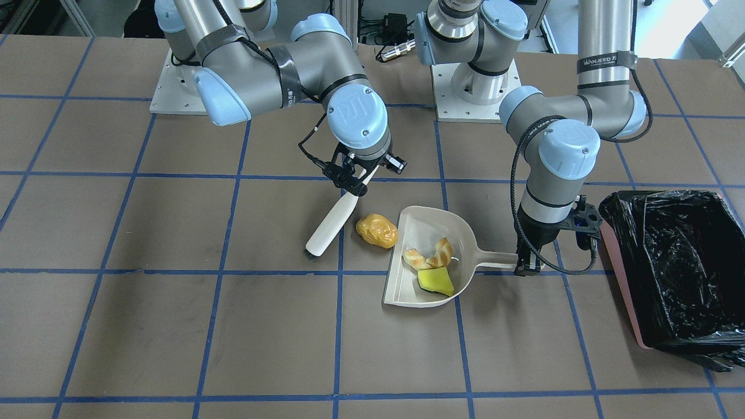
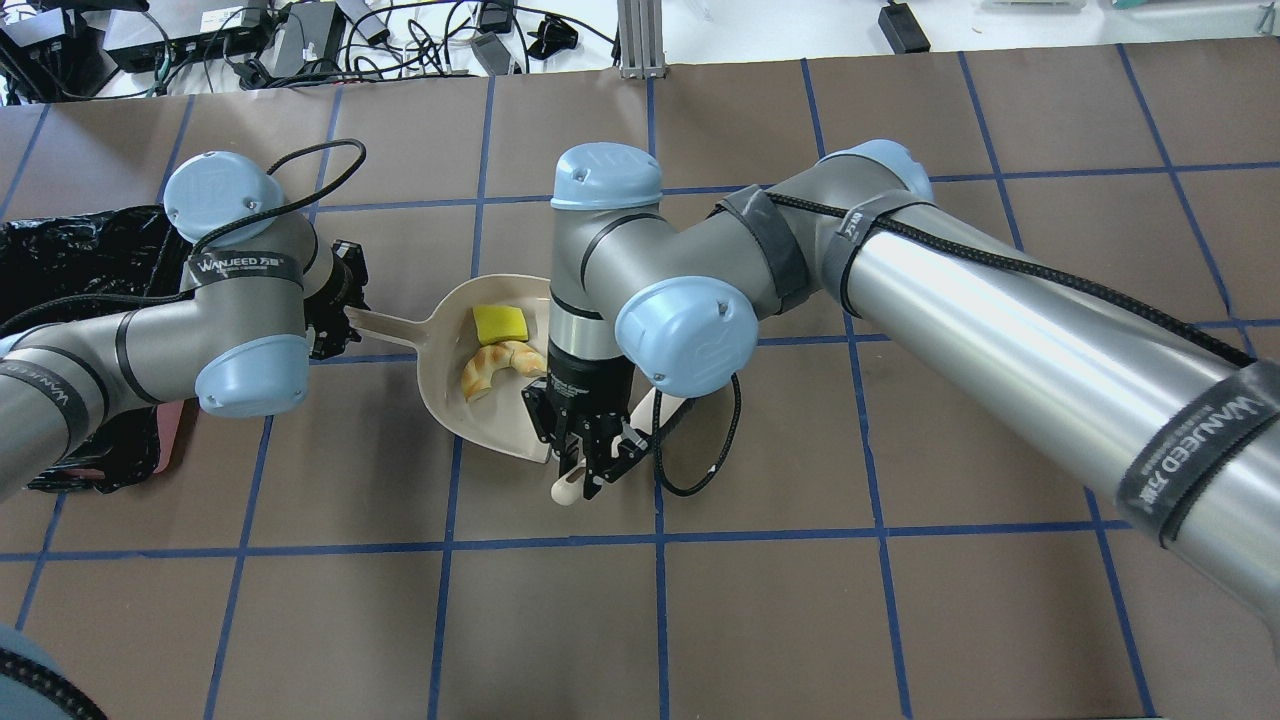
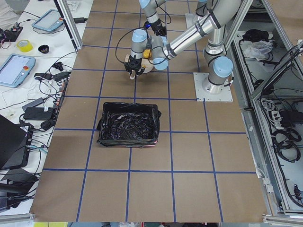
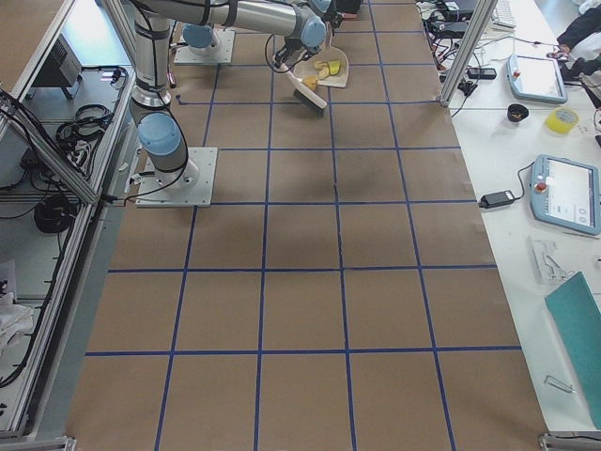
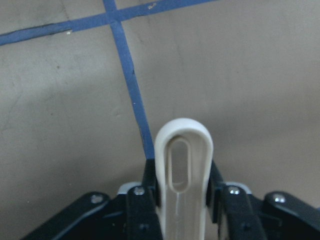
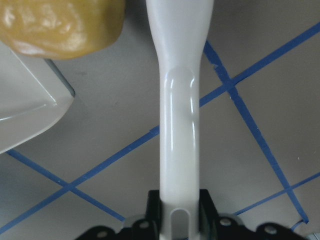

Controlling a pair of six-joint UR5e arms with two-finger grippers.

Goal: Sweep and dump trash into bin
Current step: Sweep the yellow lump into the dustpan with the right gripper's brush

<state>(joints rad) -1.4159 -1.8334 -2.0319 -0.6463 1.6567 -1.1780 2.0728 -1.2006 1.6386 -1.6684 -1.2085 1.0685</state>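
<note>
WANJEED-labelled strap [image 2: 1195, 452] on near arm, right end effector [image 1: 356, 185] clamping brush [image 1: 332, 224] handle, left end effector [image 1: 527, 268] clamping dustpan [image 1: 401, 286] handle

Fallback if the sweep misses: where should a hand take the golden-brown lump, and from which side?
Probably straight from above, closing across the shorter width of the golden-brown lump. It lies flat on the table as a rounded oval, with the dustpan mouth close on one side and the brush on the other, so side approaches look crowded. Its glossy skin may slip.

Brown table [image 1: 174, 326] carries dustpan [image 1: 401, 279], bread lump [image 1: 377, 231] beside it, & bin [image 1: 652, 273].
</note>
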